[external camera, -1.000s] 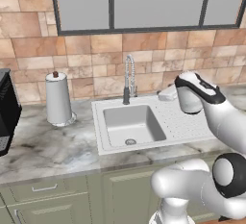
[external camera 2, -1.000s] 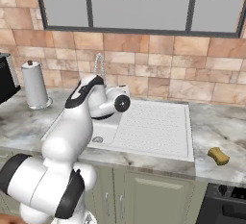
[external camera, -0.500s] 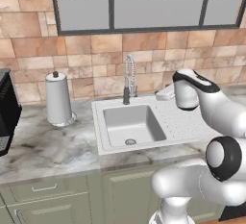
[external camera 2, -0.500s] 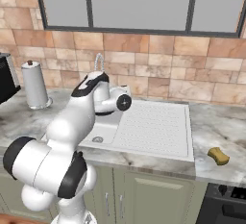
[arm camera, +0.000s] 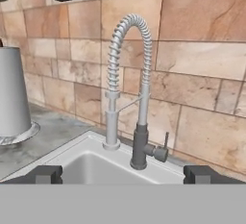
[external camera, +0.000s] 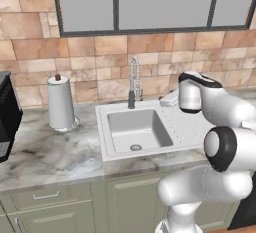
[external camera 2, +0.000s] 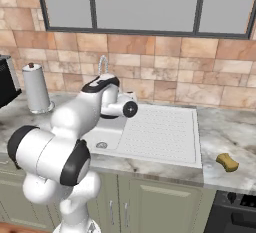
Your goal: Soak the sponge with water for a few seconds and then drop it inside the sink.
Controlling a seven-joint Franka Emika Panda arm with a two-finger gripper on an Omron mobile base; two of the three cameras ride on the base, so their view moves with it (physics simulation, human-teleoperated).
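The hand (arm camera: 122,174) is seen open, with its two dark fingertips (arm camera: 44,174) set wide apart and nothing between them. It is held above the sink (external camera: 116,149), over the ribbed drainboard (external camera 2: 165,132) side, and is pointed toward the back wall.

Directly ahead of the hand, the coiled chrome faucet (arm camera: 128,88) is seen rising from the sink's rear rim, its arched neck curving over and down toward the basin. A small lever (arm camera: 163,152) is seen on the faucet's dark base. No stream is seen at the spout.

Ahead and to the hand's left, a paper towel roll (external camera: 61,103) stands upright on the marble surface (external camera: 45,159).

The sponge (external camera 2: 227,162) lies flat on the surface well away to the hand's right, beyond the drainboard's outer edge, untouched.

Behind the faucet, the tiled wall (arm camera: 202,69) is seen.
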